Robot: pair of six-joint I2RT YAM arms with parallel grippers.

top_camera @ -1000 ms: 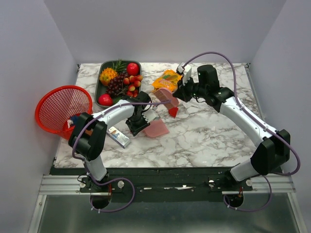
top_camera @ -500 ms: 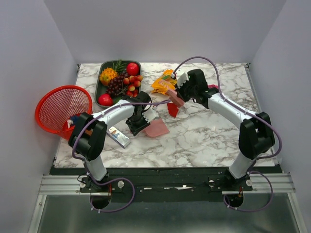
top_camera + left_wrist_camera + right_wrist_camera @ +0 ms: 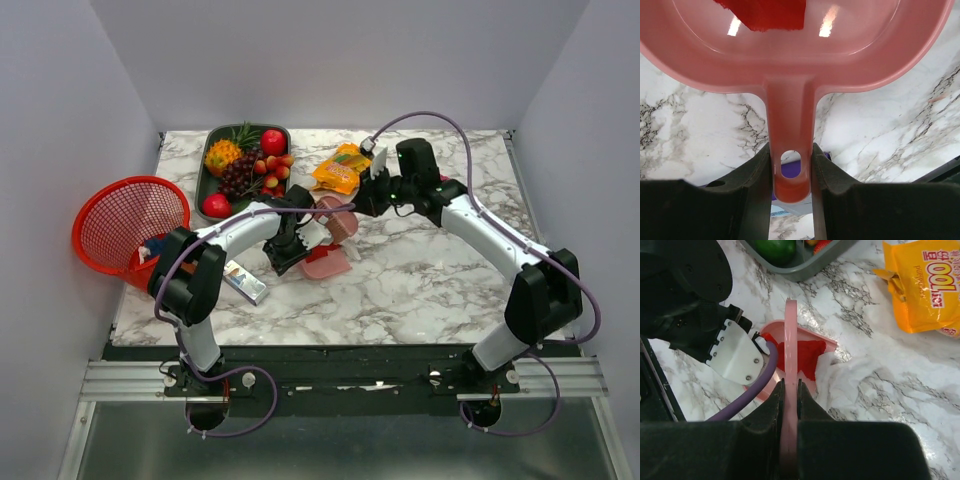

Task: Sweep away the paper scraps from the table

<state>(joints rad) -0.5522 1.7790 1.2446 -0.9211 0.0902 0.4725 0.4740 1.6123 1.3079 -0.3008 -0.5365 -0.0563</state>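
Left end effector [image 3: 791, 156]: both fingers pressed onto the stem of a pink plastic dustpan [image 3: 790, 65], at the handle's hanging hole. The pan is held low over the white marble-patterned table [image 3: 690, 125].

Right end effector [image 3: 790, 387]: fingers pinched on a pink hand brush [image 3: 790, 335], seen edge-on. The brush's far end reaches over the pan.

Task item: one crumpled red paper scrap [image 3: 762, 12] lies inside the pan, on its floor, past the handle and towards the open mouth. In the right wrist view the scrap shows on both sides of the brush edge. Contact between the two cannot be told.

Key relation: the pan's long axis runs from the left fingers straight out to the scrap, mouth turned towards the right arm. So the scrap is dead ahead of the left end effector and just beyond the brush tip of the right.

Judgement: this scrap is gathered. The red mesh basket [image 3: 130, 180] sits off the table's left edge, on the left arm's side and far from the right arm. Carrying falls to the left arm, mouth kept up.

Orange glossy snack bag [image 3: 925, 285] lies apart, not involved. Other scraps not made out with certainty, as the arms hide part of the table.
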